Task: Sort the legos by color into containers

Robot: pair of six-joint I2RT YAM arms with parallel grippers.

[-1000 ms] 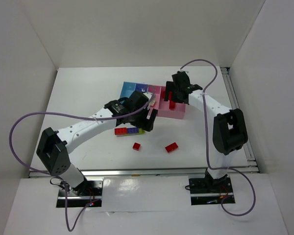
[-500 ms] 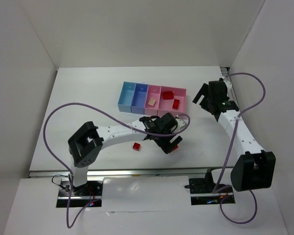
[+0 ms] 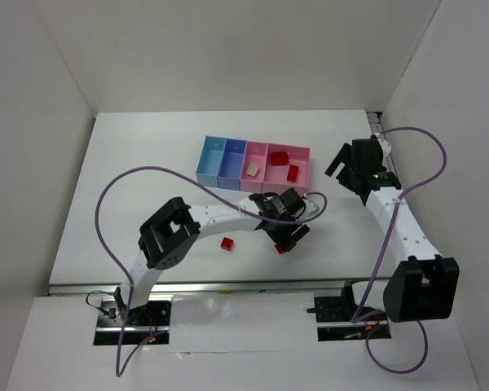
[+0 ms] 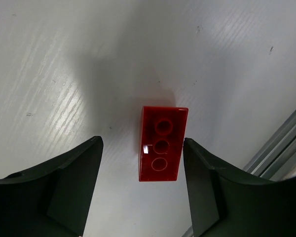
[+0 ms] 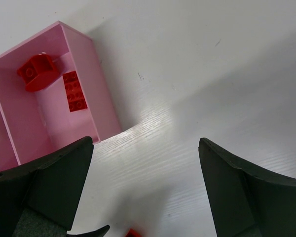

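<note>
A red lego (image 4: 160, 143) lies flat on the white table, between the open jaws of my left gripper (image 4: 142, 163), which hovers above it without touching. From above, this gripper (image 3: 287, 235) covers most of that brick (image 3: 280, 248). A smaller red lego (image 3: 226, 243) lies to its left. The four joined containers stand further back: light blue (image 3: 211, 160), darker blue (image 3: 232, 161), pink (image 3: 253, 167) holding a whitish lego, and wide pink (image 3: 301, 163) holding two red legos (image 5: 37, 71) (image 5: 75, 91). My right gripper (image 3: 349, 167) is open and empty, right of the wide pink bin (image 5: 96, 94).
A metal rail (image 4: 281, 148) runs along the table's near edge, close to the red lego. White walls enclose the table on three sides. The left arm and its purple cable (image 3: 147, 175) span the middle of the table.
My left gripper has moved from the bins to above the near red lego. My right gripper has pulled back from the wide pink bin to the right; red legos now lie in that bin.
</note>
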